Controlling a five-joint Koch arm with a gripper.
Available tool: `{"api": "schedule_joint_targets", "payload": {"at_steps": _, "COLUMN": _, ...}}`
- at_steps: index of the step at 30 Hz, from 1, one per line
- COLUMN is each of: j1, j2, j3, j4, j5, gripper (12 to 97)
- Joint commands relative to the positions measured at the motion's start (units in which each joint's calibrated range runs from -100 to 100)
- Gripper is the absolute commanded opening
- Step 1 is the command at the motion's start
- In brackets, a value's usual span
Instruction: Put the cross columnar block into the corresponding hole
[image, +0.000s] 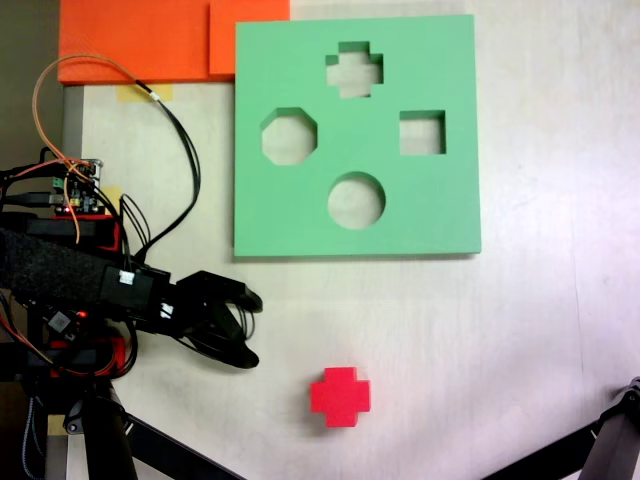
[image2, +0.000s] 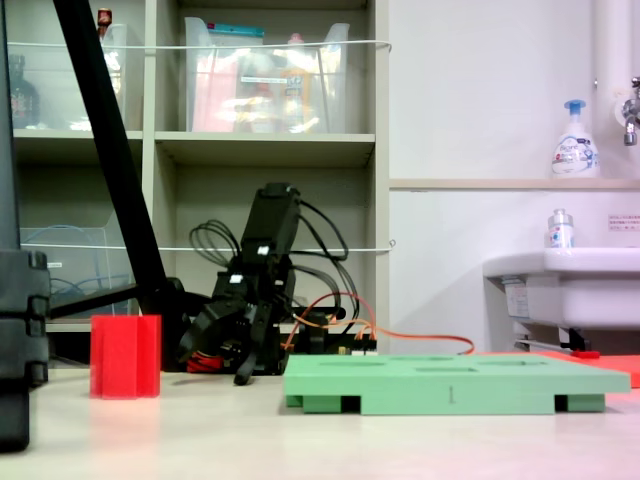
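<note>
The red cross columnar block (image: 340, 396) stands upright on the white table, in front of the green foam board (image: 440, 215); from the side it appears at the left (image2: 126, 356). Its corresponding hole (image: 354, 69) is the plus-shaped cutout at the board's far edge. The black gripper (image: 252, 328) hangs low at the left, left of the block and apart from it, jaws spread open with nothing between them. The side view shows the gripper (image2: 225, 365) pointing down just above the table.
The board (image2: 455, 380) also has an octagonal hole (image: 289, 137), a square hole (image: 422, 132) and a round hole (image: 356, 200). Orange foam sheets (image: 150, 40) lie at the far left. Cables (image: 180, 160) loop from the arm base. A tripod leg (image: 600, 440) stands at the lower right.
</note>
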Motion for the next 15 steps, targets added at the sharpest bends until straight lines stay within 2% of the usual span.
{"api": "schedule_joint_targets", "payload": {"at_steps": 1, "j1": -1.22, "j2": -0.41, "j3": 4.06, "j4": -32.48, "j5": 0.49, "gripper": 46.4}}
{"api": "schedule_joint_targets", "payload": {"at_steps": 6, "j1": -3.42, "j2": -0.41, "j3": 22.8, "j4": -51.55, "j5": 1.07, "gripper": 47.2}}
{"api": "schedule_joint_targets", "payload": {"at_steps": 9, "j1": -3.47, "j2": 0.99, "j3": 37.36, "j4": -60.69, "j5": 1.07, "gripper": 56.6}}
{"api": "schedule_joint_targets", "payload": {"at_steps": 15, "j1": -2.98, "j2": 19.0, "j3": 59.99, "j4": -68.59, "j5": 1.12, "gripper": 73.1}}
